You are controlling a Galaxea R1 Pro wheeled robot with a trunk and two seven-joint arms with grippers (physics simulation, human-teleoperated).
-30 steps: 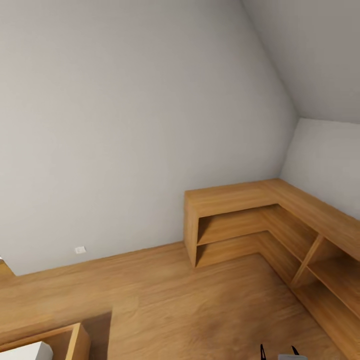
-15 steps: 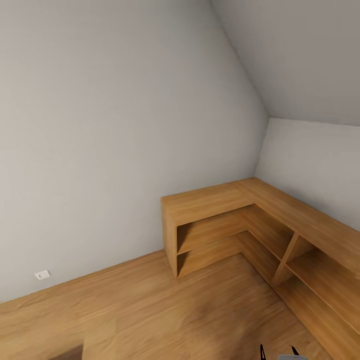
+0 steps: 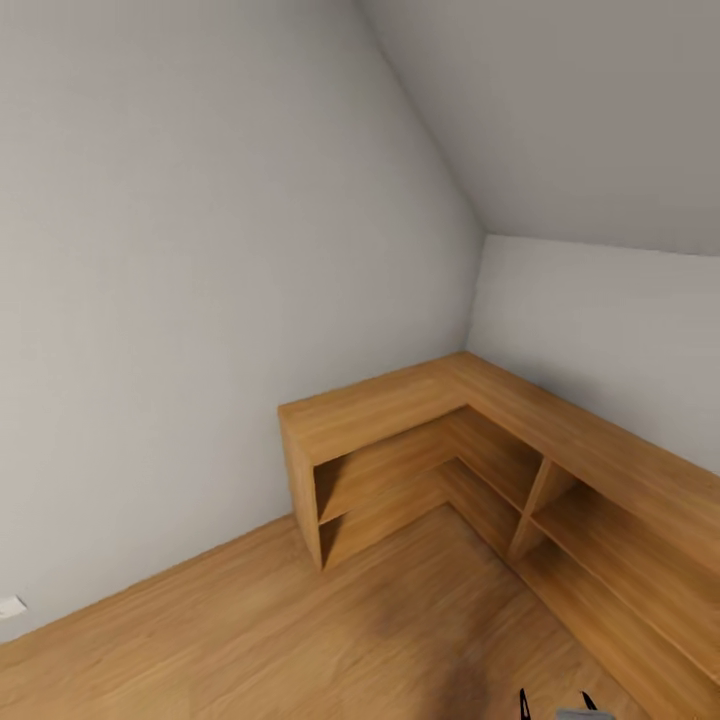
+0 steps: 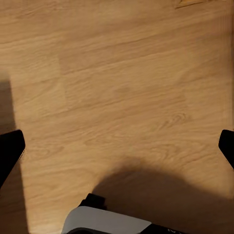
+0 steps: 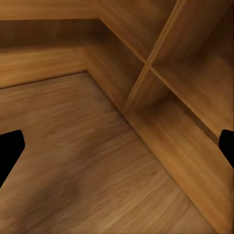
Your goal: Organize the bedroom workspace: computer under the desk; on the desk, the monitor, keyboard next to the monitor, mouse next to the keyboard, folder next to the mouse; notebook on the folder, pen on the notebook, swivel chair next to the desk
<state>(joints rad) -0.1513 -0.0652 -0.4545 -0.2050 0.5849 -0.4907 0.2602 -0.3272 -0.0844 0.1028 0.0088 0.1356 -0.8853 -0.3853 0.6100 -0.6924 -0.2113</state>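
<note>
The desk, the swivel chair and the other things of the task are out of view. My left gripper point(image 4: 117, 148) hangs open over bare wooden floor point(image 4: 126, 87), its black fingertips point(image 4: 9, 148) far apart with nothing between them. My right gripper point(image 5: 117, 148) is open too, empty, and faces the floor in front of the light wooden corner shelving point(image 5: 170, 83). Two black tips and a grey part of the robot point(image 3: 555, 706) poke up at the bottom edge of the head view.
L-shaped light wooden corner shelving point(image 3: 400, 410) with open, empty compartments fills the room's corner under a sloping ceiling. A grey wall point(image 3: 180, 300) runs along the left, with a white socket point(image 3: 10, 607) low down. Wooden floor point(image 3: 300, 640) lies in front.
The camera has swung to the right: the shelving and the wall socket have slid left in the picture, and the wooden box at the lower left has left it. The grippers stay open.
</note>
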